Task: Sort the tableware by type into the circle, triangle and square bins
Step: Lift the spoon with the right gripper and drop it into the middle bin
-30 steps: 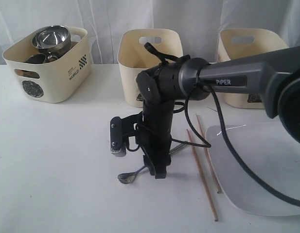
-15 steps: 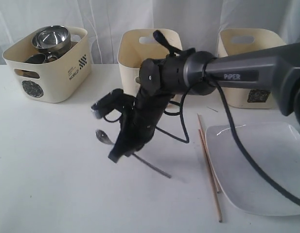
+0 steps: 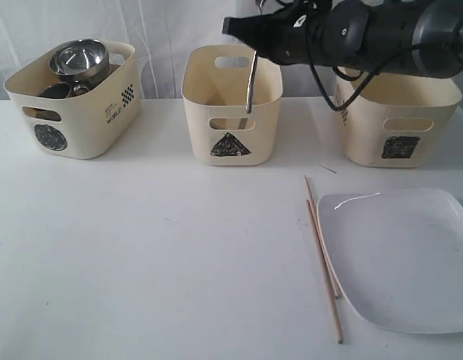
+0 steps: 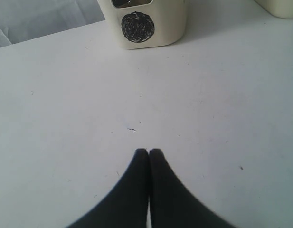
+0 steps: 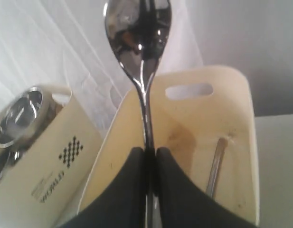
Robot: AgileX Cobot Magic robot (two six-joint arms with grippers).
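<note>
My right gripper (image 3: 255, 46) is shut on a steel spoon (image 3: 250, 82) and holds it in the air at the front rim of the triangle bin (image 3: 231, 142). In the right wrist view the spoon (image 5: 139, 28) sticks out past the gripper (image 5: 149, 149), and another steel utensil (image 5: 215, 166) leans inside the triangle bin (image 5: 241, 142). The circle bin (image 3: 73, 127) holds steel mugs and a steel bowl (image 3: 79, 58). Two wooden chopsticks (image 3: 321, 251) lie beside the white square plate (image 3: 400, 262). My left gripper (image 4: 148, 151) is shut on nothing, well above the table before the circle bin (image 4: 137, 26).
The square bin (image 3: 396, 127) stands at the back right, partly behind the right arm (image 3: 381, 34). A white curtain hangs behind all three bins. The left arm does not show in the exterior view.
The right gripper picked the spoon up from the table's middle and carried it up and back to the triangle bin. The chopsticks shifted slightly.
</note>
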